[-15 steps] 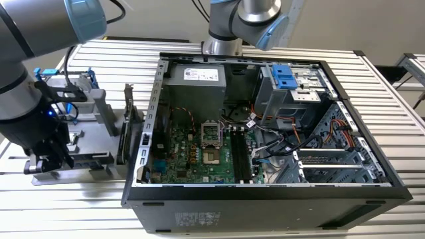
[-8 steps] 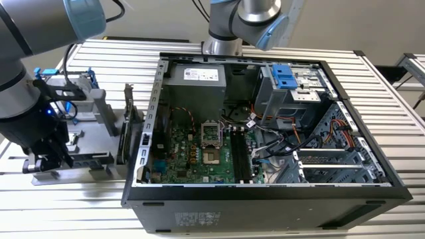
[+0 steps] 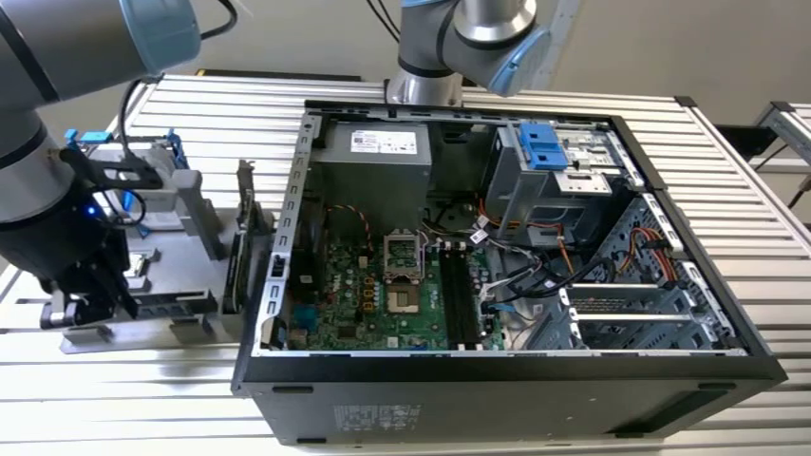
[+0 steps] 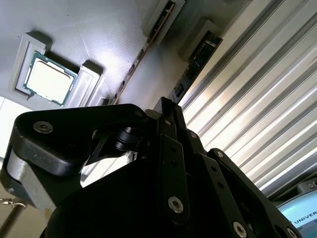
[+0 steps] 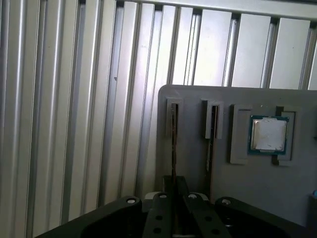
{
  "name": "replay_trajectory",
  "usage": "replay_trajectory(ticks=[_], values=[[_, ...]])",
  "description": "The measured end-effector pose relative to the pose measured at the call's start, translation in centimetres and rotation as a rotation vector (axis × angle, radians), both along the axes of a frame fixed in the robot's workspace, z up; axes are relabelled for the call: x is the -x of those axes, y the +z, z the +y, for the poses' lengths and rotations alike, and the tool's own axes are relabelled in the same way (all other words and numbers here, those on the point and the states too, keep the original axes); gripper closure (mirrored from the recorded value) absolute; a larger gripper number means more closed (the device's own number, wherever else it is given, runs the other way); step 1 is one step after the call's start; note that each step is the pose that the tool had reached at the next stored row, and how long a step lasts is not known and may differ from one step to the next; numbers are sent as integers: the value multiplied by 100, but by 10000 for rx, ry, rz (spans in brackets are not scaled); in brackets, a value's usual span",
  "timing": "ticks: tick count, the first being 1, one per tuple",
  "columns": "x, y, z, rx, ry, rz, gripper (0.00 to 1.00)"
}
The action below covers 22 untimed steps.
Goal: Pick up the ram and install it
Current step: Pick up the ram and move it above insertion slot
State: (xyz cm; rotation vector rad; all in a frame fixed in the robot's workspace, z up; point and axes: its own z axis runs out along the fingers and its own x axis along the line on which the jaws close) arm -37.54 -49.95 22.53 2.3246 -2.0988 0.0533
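At the exterior view's left, the arm's gripper [image 3: 89,309] reaches down into a gray parts fixture [image 3: 190,328] on the slatted aluminium table [image 3: 761,275]. In the first wrist view its fingers [image 5: 161,213] sit narrow, pinched on a ram stick [image 5: 173,144] that is seated on edge in a fixture slot. A second ram stick [image 5: 211,144] stands in the neighbouring slot, and a processor [image 5: 268,134] rests in a pocket beyond it. Toward the exterior view's right lies the open computer case [image 3: 507,366], its green motherboard [image 3: 367,294] exposed, with black memory slots [image 3: 457,294] running beside the processor socket [image 3: 401,252].
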Motion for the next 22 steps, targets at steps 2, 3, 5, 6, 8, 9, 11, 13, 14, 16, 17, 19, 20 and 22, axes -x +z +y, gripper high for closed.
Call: replay_trajectory(ticks=[2,3,5,6,8,9,11,13,14,16,17,19,20,22], values=[[1,9,0,0,0,1,100],[2,13,0,0,0,1,100],[3,21,0,0,0,1,100],[4,24,0,0,0,1,100],[5,31,0,0,0,0,100],[6,35,0,0,0,1,100],[7,42,0,1,0,1,100],[8,48,0,0,0,1,100],[8,51,0,0,0,1,100],[9,56,0,0,0,0,100],[10,60,0,1,0,1,100],[11,65,0,0,0,1,100],[11,68,0,0,0,1,100],[12,73,0,0,0,0,100]])
